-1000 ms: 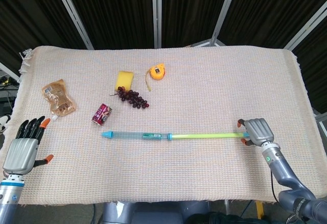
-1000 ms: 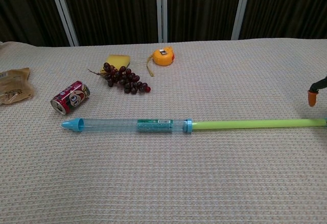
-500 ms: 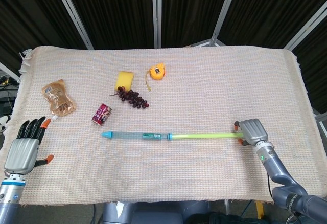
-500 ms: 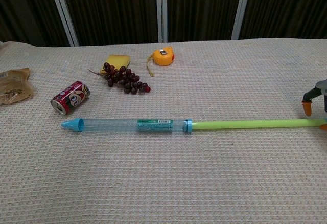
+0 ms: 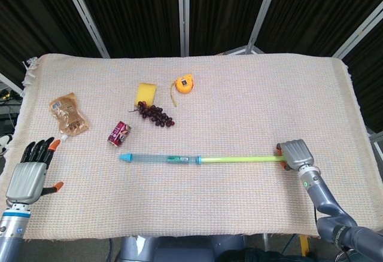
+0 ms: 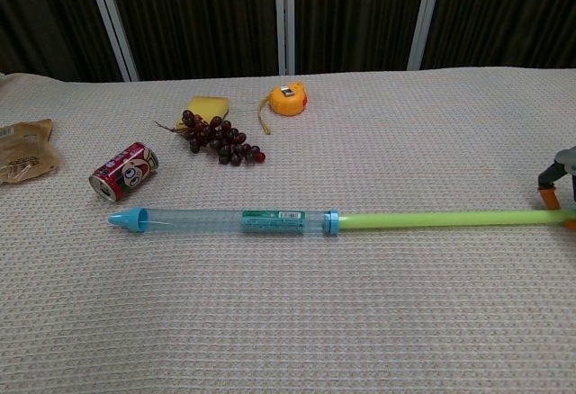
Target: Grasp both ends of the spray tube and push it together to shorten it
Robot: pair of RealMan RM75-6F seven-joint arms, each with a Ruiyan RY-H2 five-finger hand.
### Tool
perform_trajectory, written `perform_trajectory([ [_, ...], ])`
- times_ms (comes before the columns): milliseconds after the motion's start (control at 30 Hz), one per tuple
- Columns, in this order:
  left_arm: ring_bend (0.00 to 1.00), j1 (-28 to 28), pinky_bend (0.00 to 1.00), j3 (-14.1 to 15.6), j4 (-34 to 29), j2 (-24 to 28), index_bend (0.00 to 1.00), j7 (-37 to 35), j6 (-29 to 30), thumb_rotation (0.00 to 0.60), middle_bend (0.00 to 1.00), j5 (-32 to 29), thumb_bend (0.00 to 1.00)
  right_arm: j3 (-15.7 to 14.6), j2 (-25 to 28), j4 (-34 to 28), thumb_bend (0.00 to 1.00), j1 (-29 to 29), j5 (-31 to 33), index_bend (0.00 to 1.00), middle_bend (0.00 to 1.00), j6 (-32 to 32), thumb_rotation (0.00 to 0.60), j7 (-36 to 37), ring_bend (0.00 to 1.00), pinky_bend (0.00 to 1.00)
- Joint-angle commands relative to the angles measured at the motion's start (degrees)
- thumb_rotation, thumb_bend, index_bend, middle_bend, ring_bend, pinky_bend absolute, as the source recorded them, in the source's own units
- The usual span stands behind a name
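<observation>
From the head view I get both hands; the chest view shows nothing of my left hand [image 5: 26, 176] and only orange fingertips [image 6: 546, 196] of my right hand [image 5: 295, 154] at its right edge. The left hand sits at the near left corner of the beige woven tablecloth [image 5: 239, 106], fingers spread apart and holding nothing, its fingertips close to the snack pouch's spout in the head view.

The long spray tube with a clear blue barrel and a lime-green rod [image 5: 203, 159] lies flat across the middle of the cloth, its blue cone tip pointing left. The chest view brings its green label band [image 6: 273, 222] close, but I cannot read the print on it.

My right hand is down over the green end of the tube, fingertips on either side of the rod; whether they actually clamp it I cannot tell.

Behind the tube lie a red drink can on its side [image 6: 124, 171] with a cartoon face, a bunch of dark purple grapes [image 6: 220, 141], a yellow sponge block [image 5: 145, 92], an orange tape measure [image 6: 289, 100] and a brown snack pouch [image 5: 67, 113]; none of their writing is legible.
</observation>
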Motion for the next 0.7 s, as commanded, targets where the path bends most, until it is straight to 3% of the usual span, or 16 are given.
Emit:
perform_trajectory([
  [33, 0.0, -0.2, 0.0, 0.0, 0.1, -0.2, 0.0, 0.1, -0.4, 0.6, 0.0, -0.1, 0.0, -0.1, 0.1, -0.3, 0.37, 0.0, 0.3, 0.65, 1.0, 0.1, 0.6, -0.2, 1.0, 1.0],
  [133, 0.0, -0.9, 0.0, -0.1, 0.2, -0.6, 0.0, 0.4, -1.8, 0.6, 0.01, -0.3, 0.0, -0.1, 0.6, -1.1, 0.39, 0.0, 0.2, 0.67, 1.0, 0.5, 0.6, -0.3, 1.0, 1.0],
  [200, 0.14, -2.0, 0.06, -0.5, 0.4, -1.2, 0.0, 0.3, -3.1, 0.6, 0.14, -0.4, 0.0, -0.3, 1.1, -2.2, 0.4, -0.1, 0.0, 0.68, 1.0, 0.8, 0.6, -0.4, 1.0, 1.0],
  [233, 0.29, -2.8, 0.17, -0.9, 0.7, -1.7, 0.0, 0.1, -4.0, 0.6, 0.28, -0.3, 0.0, -0.3, 1.3, -2.6, 0.41, -0.1, -0.1, 0.68, 1.0, 0.9, 0.6, -0.5, 1.0, 1.0],
  [300, 0.56, -4.5, 0.49, -1.7, 1.3, -2.7, 0.0, -0.5, -5.8, 0.6, 0.56, 0.0, 0.0, -0.4, 1.7, -3.4, 0.41, -0.2, 0.0, 0.68, 1.0, 1.2, 0.6, -0.8, 1.0, 1.0],
  [400, 0.73, -9.3, 0.81, -3.4, 3.3, -5.2, 0.06, -2.7, -10.6, 0.6, 0.74, 1.9, 0.01, -0.2, 2.4, -4.9, 0.41, -0.2, 0.6, 0.68, 1.0, 1.5, 0.6, -1.4, 1.0, 1.0],
  [467, 0.79, -11.9, 0.93, -4.2, 5.4, -7.0, 0.14, -3.8, -12.9, 0.6, 0.8, 3.0, 0.05, -0.2, 2.6, -5.6, 0.41, -0.2, 1.1, 0.68, 1.0, 1.7, 0.6, -2.0, 1.0, 1.0],
  [567, 0.83, -15.7, 1.0, -5.1, 8.0, -9.4, 0.24, -5.5, -17.3, 0.6, 0.84, 3.2, 0.12, -0.1, 2.9, -6.4, 0.42, -0.1, 2.0, 0.68, 1.0, 1.9, 0.6, -3.1, 1.0, 1.0],
  [700, 0.85, -19.5, 1.0, -6.3, 10.0, -12.2, 0.32, -5.4, -23.1, 0.6, 0.87, -0.2, 0.21, 0.1, 3.3, -7.2, 0.43, 0.0, 3.1, 0.69, 1.0, 2.2, 0.6, -4.2, 1.0, 1.0],
])
